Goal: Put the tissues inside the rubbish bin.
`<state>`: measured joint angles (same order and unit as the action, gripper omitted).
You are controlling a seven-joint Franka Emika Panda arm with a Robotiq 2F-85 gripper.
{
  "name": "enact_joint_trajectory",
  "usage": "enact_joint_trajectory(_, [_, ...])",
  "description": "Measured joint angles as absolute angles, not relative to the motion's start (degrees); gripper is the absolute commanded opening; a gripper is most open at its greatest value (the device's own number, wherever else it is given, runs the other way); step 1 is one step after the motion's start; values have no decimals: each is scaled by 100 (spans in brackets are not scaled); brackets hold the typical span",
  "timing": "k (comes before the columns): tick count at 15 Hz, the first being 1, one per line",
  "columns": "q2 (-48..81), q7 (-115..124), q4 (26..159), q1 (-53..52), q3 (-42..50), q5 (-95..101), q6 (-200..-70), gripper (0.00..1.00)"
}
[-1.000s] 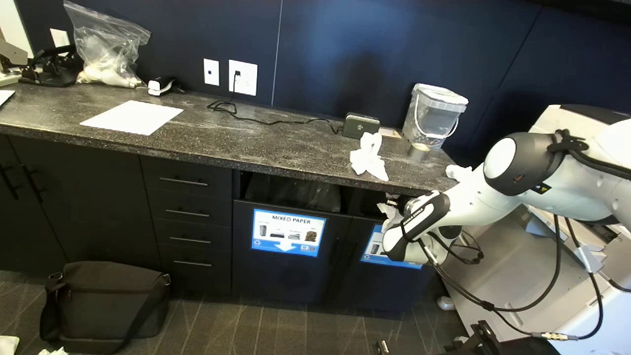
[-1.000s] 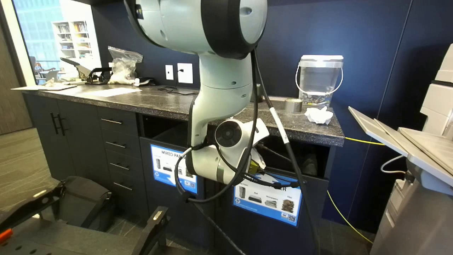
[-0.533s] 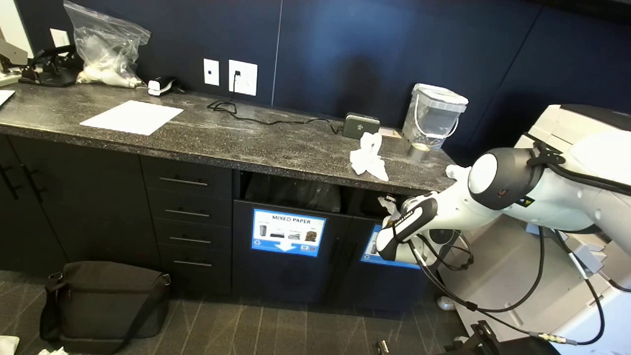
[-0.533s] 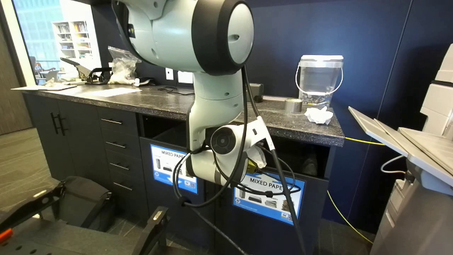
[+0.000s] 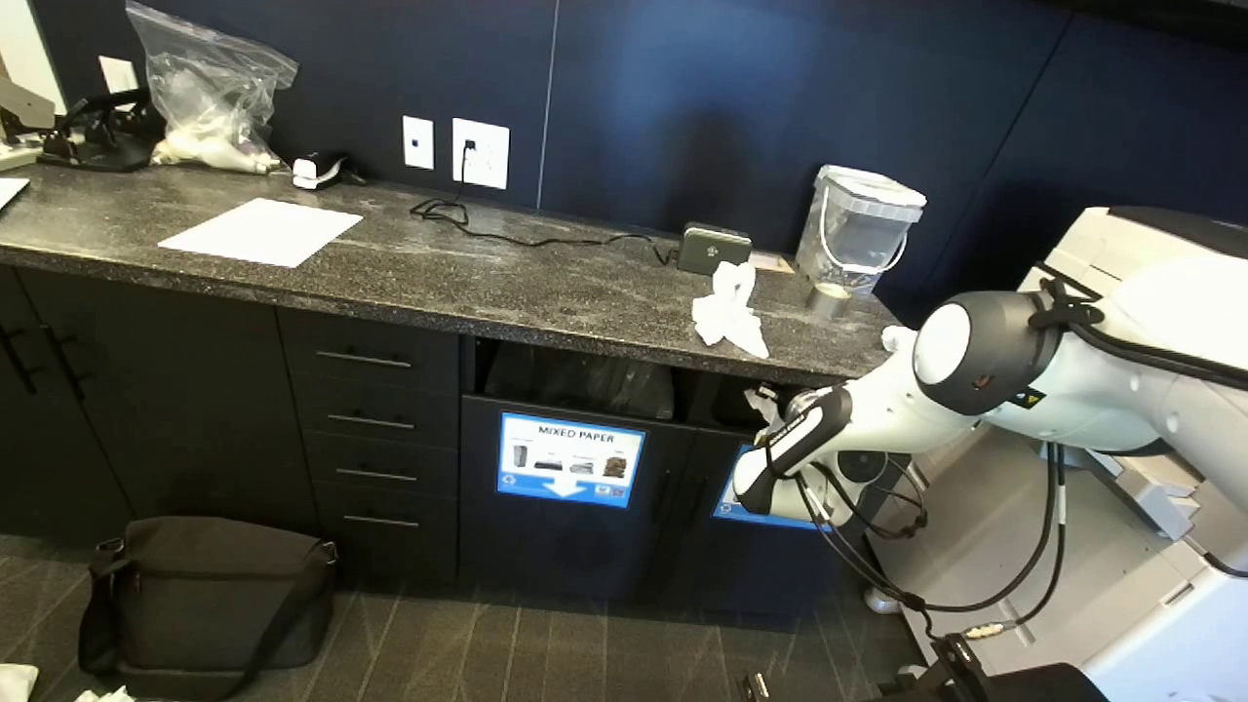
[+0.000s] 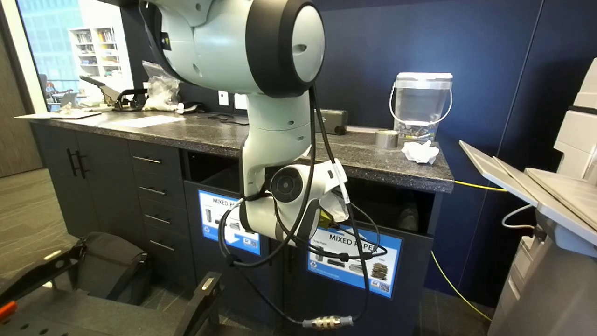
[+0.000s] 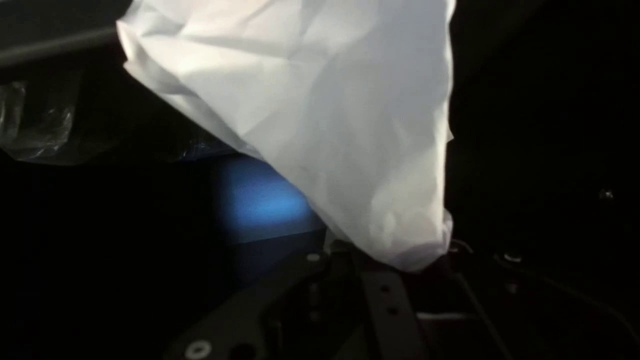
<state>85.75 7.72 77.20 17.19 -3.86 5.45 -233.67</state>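
My gripper (image 7: 400, 257) is part open, holding a crumpled white tissue (image 7: 350, 120), which spreads out beyond the fingertips in the wrist view. In an exterior view that tissue (image 6: 336, 207) shows beside my wrist, which hides most of the fingers. The rubbish bin looks built into the cabinet, with open slots above doors (image 6: 415, 261) signed MIXED PAPER. Gripper and tissue stand at the right-hand slot; how far inside, I cannot tell. Two more tissues lie on the counter: one crumpled upright (image 5: 729, 310) and one near the right end (image 6: 420, 152).
A lidded see-through bucket (image 6: 422, 105), a tape roll (image 6: 386, 139) and a small dark box (image 5: 715, 249) stand on the counter (image 5: 546, 283) above my hand. Its front edge overhangs the slots. A large machine (image 5: 975, 526) is at the right; a black bag (image 5: 219, 604) lies on the floor.
The arm has shifted a little to the left in both exterior views, with the held tissue moving along. The tissues on the counter have stayed in place.
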Motion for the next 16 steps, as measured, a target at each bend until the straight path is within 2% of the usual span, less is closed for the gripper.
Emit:
enact_joint_trajectory(3, [8568, 784, 7689, 1657, -380, 544, -23009, 17])
enact_joint_trajectory(8, [8531, 783, 7582, 1607, -375, 429, -22382, 19])
enact_joint_trajectory(13, [8527, 707, 7410, 1389, -246, -358, -22227, 18])
enact_joint_trajectory(14, [8527, 690, 7407, 1339, -217, -487, -22226, 22])
enact_joint_trajectory(15, [8527, 677, 7402, 1296, -192, -592, -22218, 46])
enact_joint_trajectory(16, [8527, 674, 7400, 1267, -179, -651, -22191, 47])
